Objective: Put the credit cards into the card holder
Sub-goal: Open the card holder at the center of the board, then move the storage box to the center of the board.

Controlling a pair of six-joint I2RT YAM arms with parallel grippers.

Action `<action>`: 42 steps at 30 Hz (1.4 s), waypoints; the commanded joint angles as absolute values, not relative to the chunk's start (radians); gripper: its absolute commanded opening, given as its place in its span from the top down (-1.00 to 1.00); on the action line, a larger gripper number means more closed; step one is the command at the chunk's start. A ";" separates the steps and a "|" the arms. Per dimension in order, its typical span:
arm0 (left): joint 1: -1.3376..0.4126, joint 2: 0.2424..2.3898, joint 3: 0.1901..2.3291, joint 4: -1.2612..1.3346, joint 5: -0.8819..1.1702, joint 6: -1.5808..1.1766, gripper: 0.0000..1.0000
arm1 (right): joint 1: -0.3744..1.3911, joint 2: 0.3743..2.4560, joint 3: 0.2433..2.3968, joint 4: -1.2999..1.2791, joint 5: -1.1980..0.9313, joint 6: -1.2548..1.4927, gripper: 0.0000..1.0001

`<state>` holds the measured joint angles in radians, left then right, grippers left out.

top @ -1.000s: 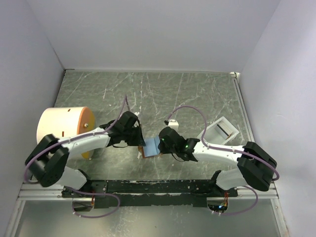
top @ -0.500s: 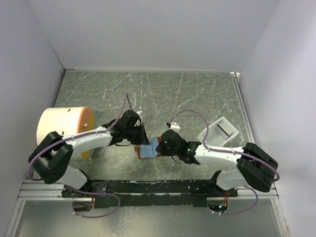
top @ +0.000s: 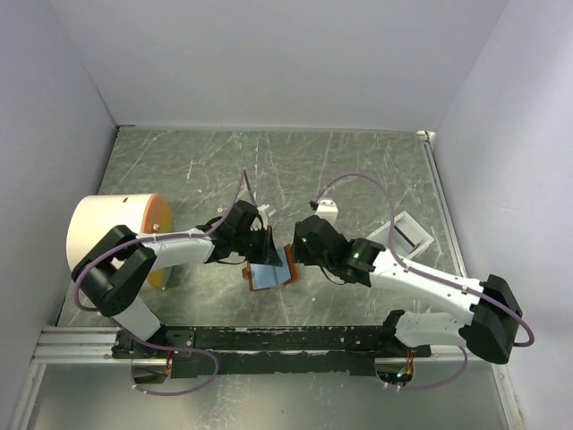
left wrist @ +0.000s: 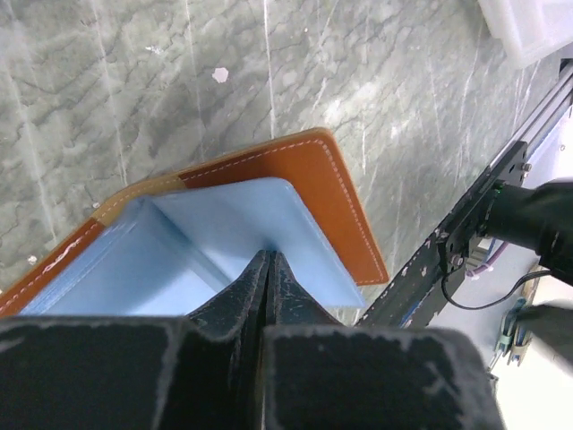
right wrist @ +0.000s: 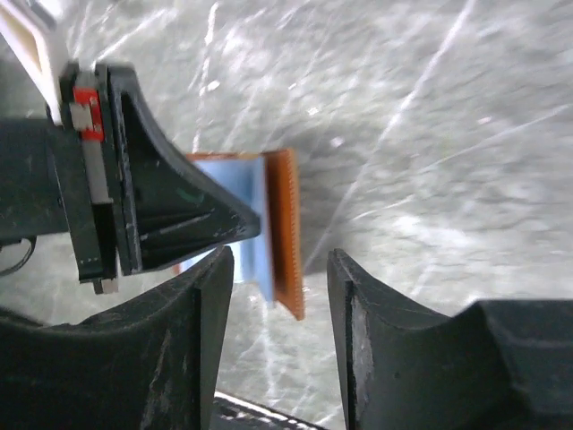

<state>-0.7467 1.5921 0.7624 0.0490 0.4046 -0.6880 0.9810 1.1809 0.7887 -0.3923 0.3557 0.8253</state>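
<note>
**Holder pinned open, no card in hand**

The left end effector (left wrist: 268, 273) is clamped on the blue lining of the card holder (left wrist: 315, 184), which lies open on the counter (top: 358, 170) (both wrist views show the pinch). The right end effector (right wrist: 279, 269) hovers beside it, fingers apart and empty. The next move is probably to fetch a credit card; one lies in the white tray.

1. Holder (left wrist: 318, 175): orange-brown leather, pale stitching, light-blue lining.
2. Table (top: 358, 152): grey-green marble, white veins.
3. Drum (top: 107, 228): cream side, orange face.
4. Tray (top: 405, 240): white.
5. Cables (top: 358, 176): mauve.
6. Left gripper (left wrist: 269, 269) and right gripper (right wrist: 276, 264): black.
</note>
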 commanded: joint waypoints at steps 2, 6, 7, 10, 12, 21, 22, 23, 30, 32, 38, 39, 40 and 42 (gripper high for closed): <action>-0.742 1.645 0.776 0.120 0.458 -0.662 0.82 | 0.879 1.177 0.918 -0.739 0.568 0.777 0.05; -0.742 1.657 0.781 0.090 0.442 -0.643 0.82 | 0.731 1.174 0.959 -0.823 0.573 0.808 -0.08; -0.741 1.662 0.784 0.078 0.434 -0.639 0.82 | 0.706 1.172 0.955 -0.833 0.582 0.824 -0.18; -0.742 1.670 0.791 0.064 0.425 -0.621 0.82 | 0.649 1.147 0.909 -0.808 0.607 0.850 -0.36; -0.742 1.670 0.786 0.070 0.421 -0.617 0.82 | 0.597 1.131 0.871 -0.753 0.614 0.855 -0.43; -0.742 1.668 0.752 0.161 0.473 -0.653 0.79 | 0.424 1.239 0.871 -0.726 0.738 1.042 -0.36; -0.742 1.668 0.748 0.186 0.489 -0.662 0.78 | 0.405 1.254 0.875 -0.723 0.738 1.050 -0.35; -0.741 1.667 0.747 0.208 0.503 -0.673 0.77 | 0.386 1.272 0.877 -0.721 0.735 1.055 -0.34; -0.737 1.697 0.775 0.191 0.505 -0.657 0.80 | 0.339 1.281 0.786 -0.485 0.637 0.939 -0.07; -0.730 1.689 0.754 0.215 0.507 -0.668 0.78 | 0.339 1.285 0.780 -0.470 0.587 0.929 -0.01; -0.726 1.713 0.749 0.202 0.490 -0.665 0.79 | 0.339 1.316 0.798 -0.514 0.522 0.983 0.30; -0.726 1.710 0.750 0.193 0.483 -0.661 0.79 | 0.339 1.315 0.798 -0.509 0.506 0.988 0.35; -0.726 1.704 0.749 0.185 0.477 -0.658 0.79 | 0.340 1.315 0.800 -0.508 0.494 0.994 0.39; -0.726 1.690 0.745 0.172 0.459 -0.653 0.79 | 0.340 1.317 0.804 -0.510 0.467 1.015 0.47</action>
